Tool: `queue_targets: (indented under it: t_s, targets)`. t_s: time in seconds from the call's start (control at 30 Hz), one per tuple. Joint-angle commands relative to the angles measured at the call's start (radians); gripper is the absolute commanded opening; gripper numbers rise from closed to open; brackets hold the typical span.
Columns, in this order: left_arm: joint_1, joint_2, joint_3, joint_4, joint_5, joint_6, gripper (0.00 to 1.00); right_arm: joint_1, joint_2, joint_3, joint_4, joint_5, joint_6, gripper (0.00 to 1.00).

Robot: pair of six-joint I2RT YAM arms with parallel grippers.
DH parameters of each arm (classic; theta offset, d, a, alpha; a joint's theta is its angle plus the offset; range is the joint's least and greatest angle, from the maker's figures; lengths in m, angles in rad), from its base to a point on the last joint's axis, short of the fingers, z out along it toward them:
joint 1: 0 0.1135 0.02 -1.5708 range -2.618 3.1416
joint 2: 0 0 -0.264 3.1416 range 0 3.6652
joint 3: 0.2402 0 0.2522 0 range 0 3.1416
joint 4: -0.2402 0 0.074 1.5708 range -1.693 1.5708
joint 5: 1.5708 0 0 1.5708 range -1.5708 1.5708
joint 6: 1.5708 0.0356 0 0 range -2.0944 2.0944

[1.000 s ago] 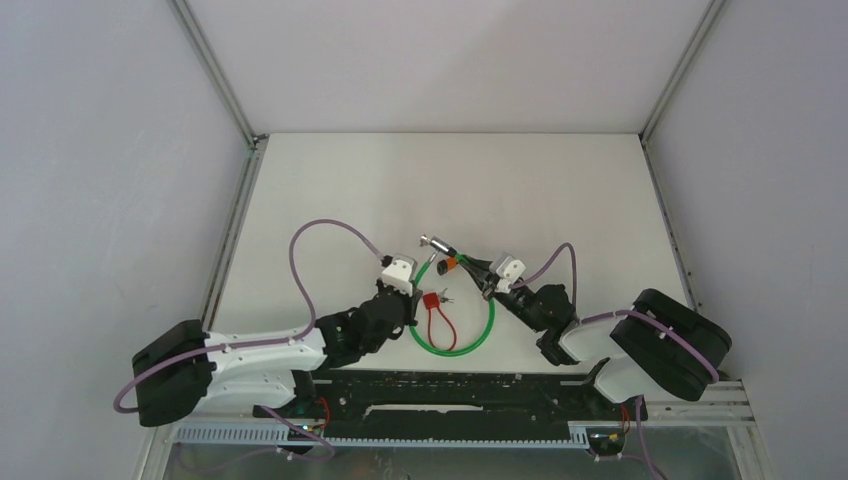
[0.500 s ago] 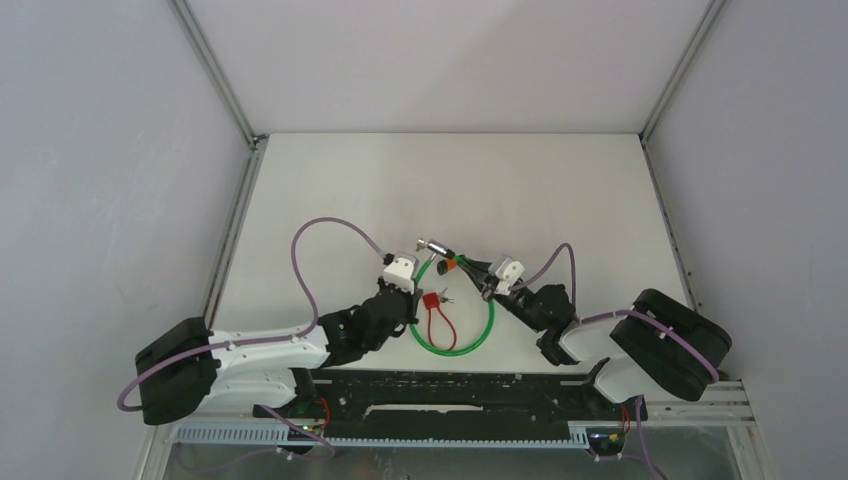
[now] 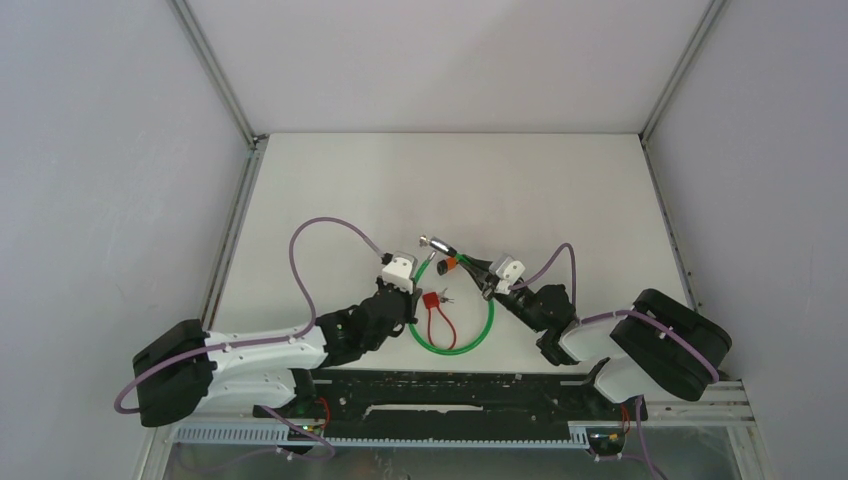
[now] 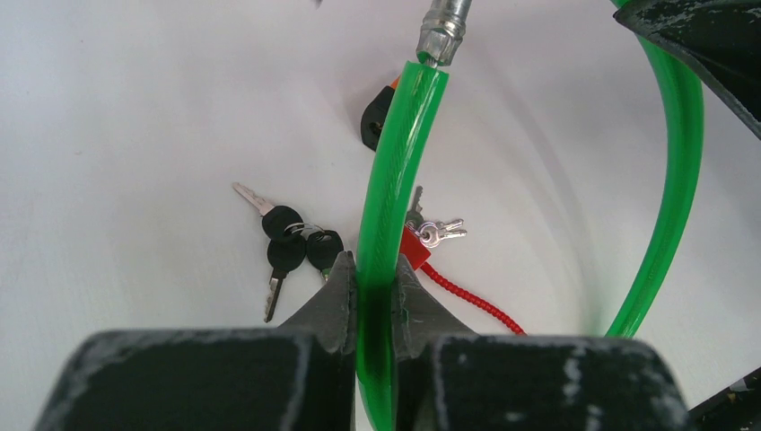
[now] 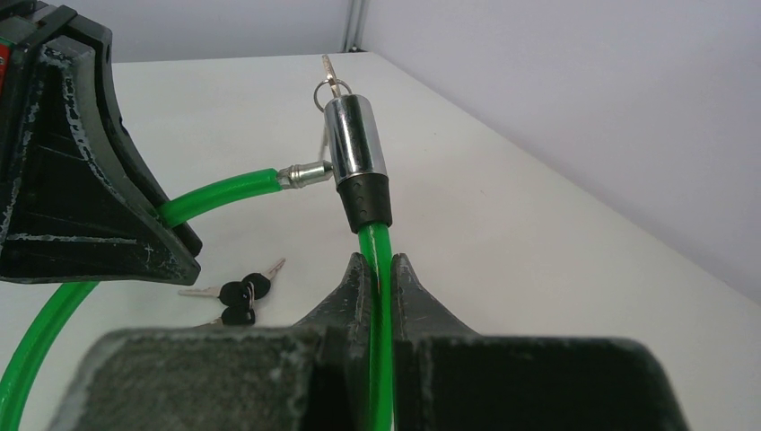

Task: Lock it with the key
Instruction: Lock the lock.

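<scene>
Right, on my left wrist view the left hand [image 4: 375, 271] is clamped on the green cable [image 4: 388, 180], both fingers pressed flat against it a little way below its metal pin [image 4: 444, 22]. At about 9 o'clock from that grip a bunch of black-headed keys [image 4: 292, 242] lies on the white worktop [image 3: 560, 190], just beside the cable. At about 3 o'clock from it, inside the loop, I see a few small silver keys [image 4: 437, 233] on a red cord [image 4: 467, 292] that trails off toward 4 o'clock.

From above, the cable lies as a loop between the two arms, its open ends at 12 o'clock. On my right wrist view the chrome lock cylinder [image 5: 353, 135] stands nearly upright with a key [image 5: 330, 79] sticking out of its top. The pin comes in from 9 o'clock and its tip meets the cylinder's side; I cannot tell whether it is seated.

My right hand [image 5: 380, 269] is closed on the cable just under the cylinder's black collar.
</scene>
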Motion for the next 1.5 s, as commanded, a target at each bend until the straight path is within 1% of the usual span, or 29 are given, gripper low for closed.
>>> queue_targets:
  t_s: [0.0, 0.33, 0.7, 0.93, 1.3, 1.47]
  targets:
    - [-0.001, -0.013, 0.071, 0.052, 0.027, 0.006, 0.00, 0.009, -0.008, 0.019, 0.079, 0.000, 0.005, 0.00]
    - [-0.002, 0.025, 0.085, 0.053, 0.070, -0.002, 0.00, 0.012, 0.003, 0.025, 0.080, -0.003, 0.004, 0.00]
    - [-0.001, -0.035, 0.063, 0.035, 0.044, -0.004, 0.00, 0.013, 0.006, 0.025, 0.078, 0.019, -0.002, 0.00]
    - [-0.001, -0.042, 0.064, 0.026, 0.045, -0.004, 0.00, 0.015, 0.007, 0.026, 0.079, 0.021, -0.004, 0.00]
    - [0.000, -0.016, 0.103, 0.040, 0.011, 0.040, 0.00, 0.017, 0.010, 0.025, 0.079, -0.055, -0.017, 0.00]
    - [0.030, 0.006, 0.131, 0.046, 0.022, 0.054, 0.00, 0.025, 0.011, 0.023, 0.077, -0.087, -0.036, 0.00]
